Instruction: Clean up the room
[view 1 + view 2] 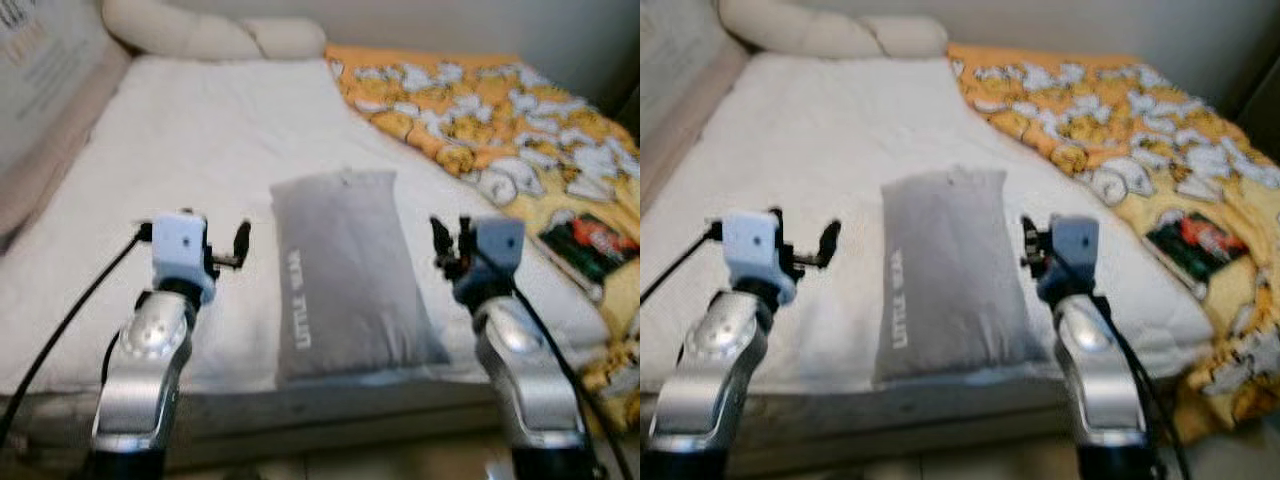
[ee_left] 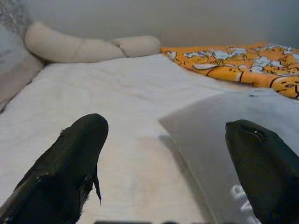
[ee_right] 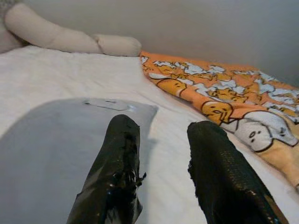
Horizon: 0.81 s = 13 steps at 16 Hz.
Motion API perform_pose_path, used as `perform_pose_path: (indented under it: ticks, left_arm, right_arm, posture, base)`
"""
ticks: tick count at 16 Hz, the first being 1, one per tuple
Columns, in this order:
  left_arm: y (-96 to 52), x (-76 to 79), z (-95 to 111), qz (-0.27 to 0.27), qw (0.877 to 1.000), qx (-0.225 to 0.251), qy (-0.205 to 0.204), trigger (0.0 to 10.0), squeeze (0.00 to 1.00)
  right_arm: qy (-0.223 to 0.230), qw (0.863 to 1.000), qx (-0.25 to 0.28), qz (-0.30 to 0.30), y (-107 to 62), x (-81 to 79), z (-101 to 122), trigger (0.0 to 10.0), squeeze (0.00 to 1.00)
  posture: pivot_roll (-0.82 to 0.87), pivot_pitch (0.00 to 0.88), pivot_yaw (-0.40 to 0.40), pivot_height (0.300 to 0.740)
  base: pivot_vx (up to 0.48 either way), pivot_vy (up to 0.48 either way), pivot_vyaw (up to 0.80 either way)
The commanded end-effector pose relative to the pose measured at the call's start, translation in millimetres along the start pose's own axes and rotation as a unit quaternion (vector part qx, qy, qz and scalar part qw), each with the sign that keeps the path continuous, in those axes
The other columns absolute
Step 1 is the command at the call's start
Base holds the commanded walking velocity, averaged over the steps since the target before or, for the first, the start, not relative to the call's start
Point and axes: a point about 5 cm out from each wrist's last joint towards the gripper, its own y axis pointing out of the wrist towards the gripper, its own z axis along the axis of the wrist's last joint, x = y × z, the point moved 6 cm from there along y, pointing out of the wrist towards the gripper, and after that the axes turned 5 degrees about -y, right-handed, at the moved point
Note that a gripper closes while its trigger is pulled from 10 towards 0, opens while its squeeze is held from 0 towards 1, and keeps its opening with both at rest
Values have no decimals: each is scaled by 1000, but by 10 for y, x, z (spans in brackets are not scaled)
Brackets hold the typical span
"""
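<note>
- The left gripper (image 1: 243,247) hovers over the white mattress (image 1: 190,170), just to the left of a grey pillow (image 1: 345,270). Its two black fingers (image 2: 70,163) stand wide apart and hold nothing.
- In the left wrist view, bare sheet lies between those fingers, and the pillow's far left corner reaches in under the finger on the pillow side.
- The right gripper (image 1: 450,245) hangs at the pillow's right edge, about level with the left one. Its fingers (image 3: 117,168) are parted by a narrower gap and grip nothing.
- In the right wrist view, one finger is over the grey cloth and the other over the white sheet beside it.
- The grey pillow lies flat on the mattress between the two grippers, lengthwise, with its near end close to the bed's front edge. White lettering runs along its left side, too blurred to read.
- To the right, an orange and yellow blanket (image 1: 500,110) with white cartoon figures is spread over that side of the bed and falls over the edge.
- A dark packet (image 1: 590,245) with red markings lies on the blanket, near the right gripper.
- At the head of the bed a long cream bolster (image 1: 210,35) rests against the wall.
</note>
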Motion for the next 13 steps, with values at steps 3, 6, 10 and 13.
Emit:
perform_pose_path:
  ticks: [3, 6, 10, 13]
  left_arm:
    - [41, 148, 26, -22, 1000, 6, 0, 10000, 0]
    - [55, 168, 33, -27, 1000, 9, 1, 10000, 0]
    - [61, 175, 37, -28, 1000, 10, 0, 10000, 0]
    - [61, 173, 34, -28, 1000, 10, -1, 10000, 0]
  right_arm:
    - [-5, 999, -10, -30, -11, 188, -68, 10000, 0]
    - [-4, 1000, -12, -29, -6, 184, -82, 10000, 0]
    - [-5, 999, -14, -30, 3, 214, -96, 10000, 0]
    - [-5, 999, -14, -33, 1, 233, -97, 10000, 0]
  posture:
    - [55, 0, -58, 740]
    - [54, 0, -59, 740]
    - [53, 0, -59, 740]
    - [50, 0, -58, 740]
  base:
    - [277, 0, 0]
    - [276, 0, 0]
    - [277, 0, 0]
    - [276, 0, 0]
